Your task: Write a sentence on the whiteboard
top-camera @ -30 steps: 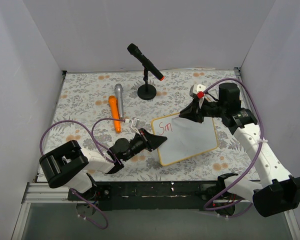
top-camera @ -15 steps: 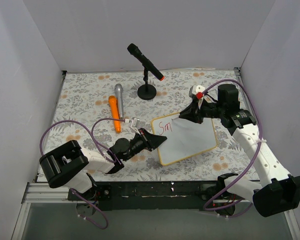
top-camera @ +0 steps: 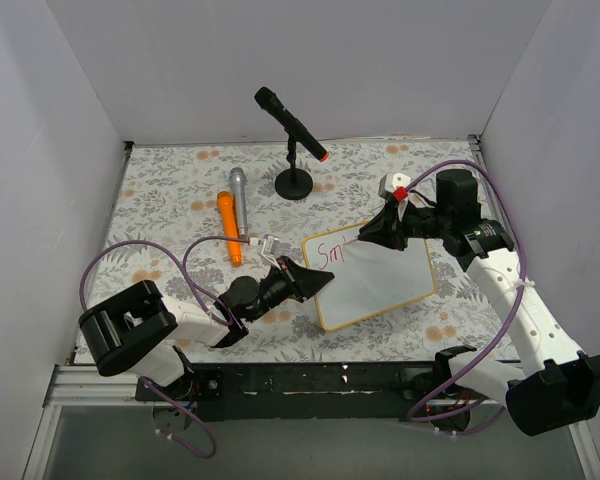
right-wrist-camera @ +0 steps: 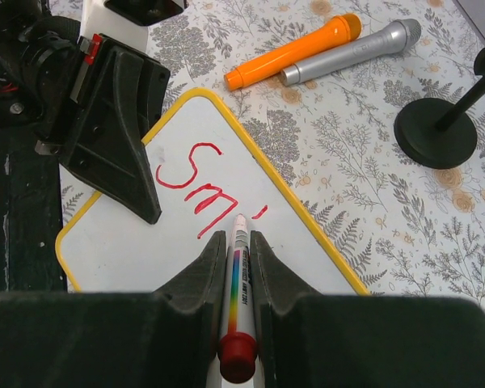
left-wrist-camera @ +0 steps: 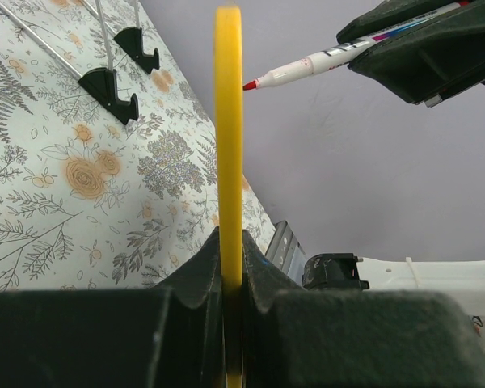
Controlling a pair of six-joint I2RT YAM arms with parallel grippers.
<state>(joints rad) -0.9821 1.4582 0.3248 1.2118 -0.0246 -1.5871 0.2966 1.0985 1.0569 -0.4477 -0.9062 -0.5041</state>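
The whiteboard (top-camera: 380, 280), white with a yellow rim, is held up above the floral table. My left gripper (top-camera: 320, 282) is shut on its left edge; in the left wrist view the yellow rim (left-wrist-camera: 229, 145) runs up between the jaws. Red writing (right-wrist-camera: 196, 179) reads about "Smi" at the board's top left, also seen from above (top-camera: 327, 253). My right gripper (top-camera: 365, 234) is shut on a red marker (right-wrist-camera: 239, 267). The marker tip (right-wrist-camera: 241, 220) is over the board beside the last stroke; contact cannot be told. The marker also shows in the left wrist view (left-wrist-camera: 331, 58).
An orange microphone (top-camera: 229, 228) and a silver microphone (top-camera: 238, 200) lie left of the board. A black microphone on a round stand (top-camera: 294, 183) is behind it. White walls enclose the table on three sides.
The right gripper shifted slightly right with the marker. A short stroke was added after "Sm". The left gripper has not moved.
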